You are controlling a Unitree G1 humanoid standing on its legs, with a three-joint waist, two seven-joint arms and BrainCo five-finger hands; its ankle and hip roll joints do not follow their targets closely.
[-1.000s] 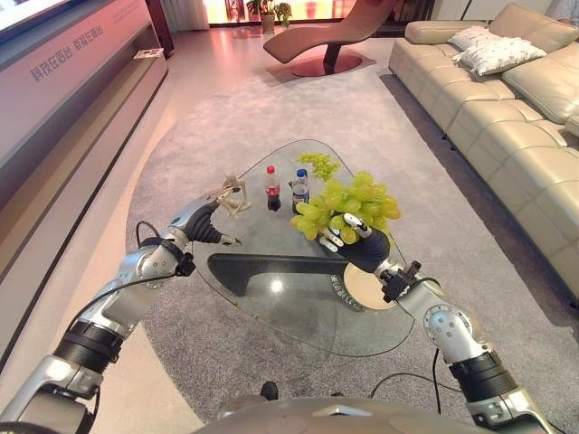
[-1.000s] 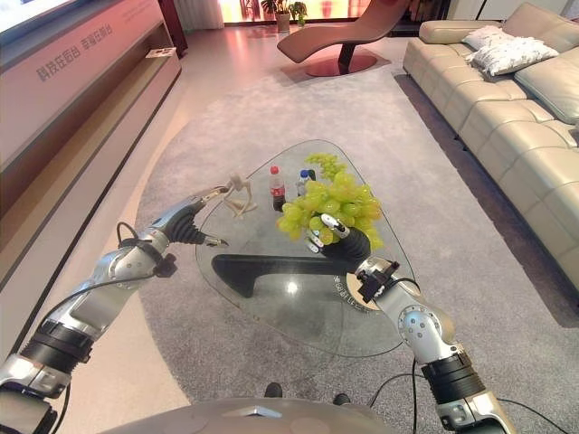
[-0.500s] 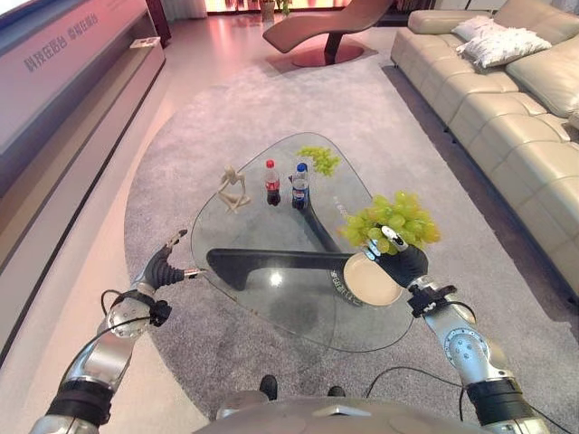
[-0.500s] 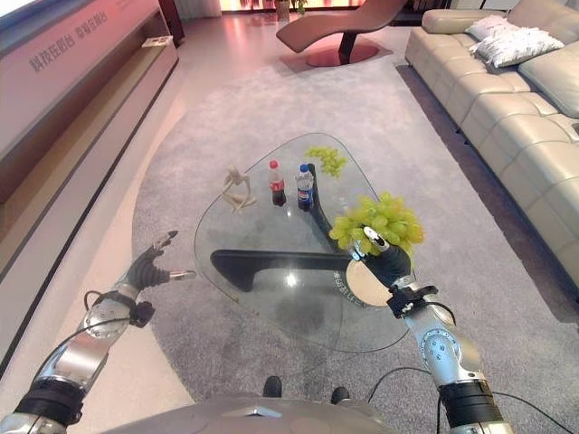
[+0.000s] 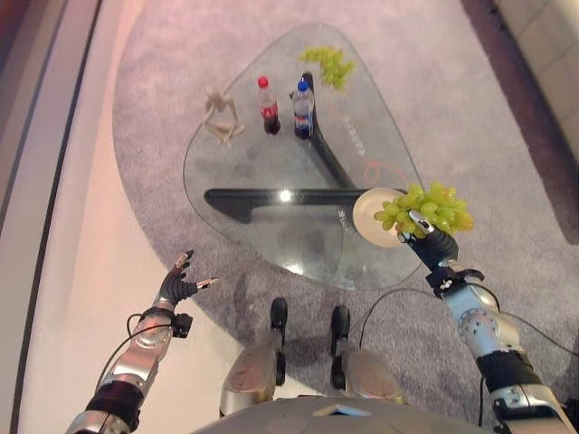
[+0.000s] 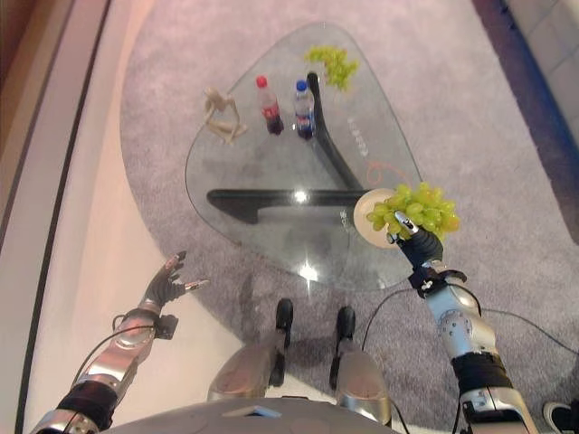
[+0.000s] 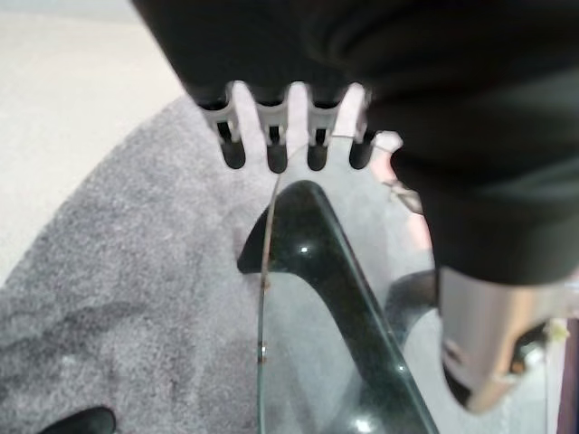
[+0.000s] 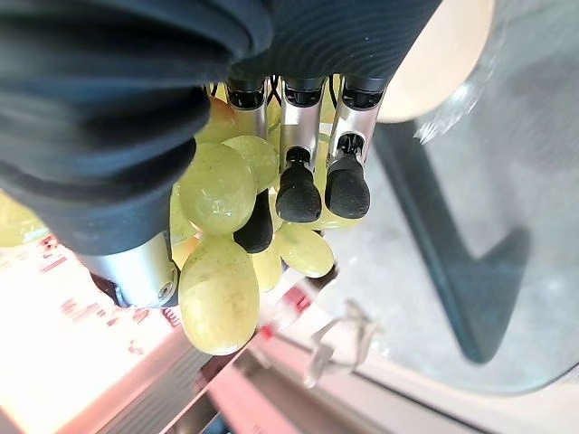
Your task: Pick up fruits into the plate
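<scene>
A bunch of green grapes [image 5: 427, 208] hangs in my right hand [image 5: 429, 242], whose fingers [image 8: 298, 181] curl round the fruit [image 8: 217, 185]. The bunch hovers high over the right rim of the cream plate [image 5: 369, 217], which lies at the near right corner of the glass table [image 5: 262, 167]. A second green bunch [image 5: 328, 63] rests at the table's far tip. My left hand [image 5: 177, 287] is open, fingers [image 7: 274, 136] straight, high over the floor to the left of the table and touching nothing.
On the table's far half stand a red-capped cola bottle [image 5: 269, 107], a blue-capped bottle [image 5: 302, 108] and a pale figurine [image 5: 220, 116]. A black base [image 5: 271, 199] shows through the glass. A grey rug [image 5: 163, 81] surrounds the table.
The camera has tipped down. My right hand has carried the grapes back and right, to over the plate's rim. My left hand has dropped away from the table to the near left.
</scene>
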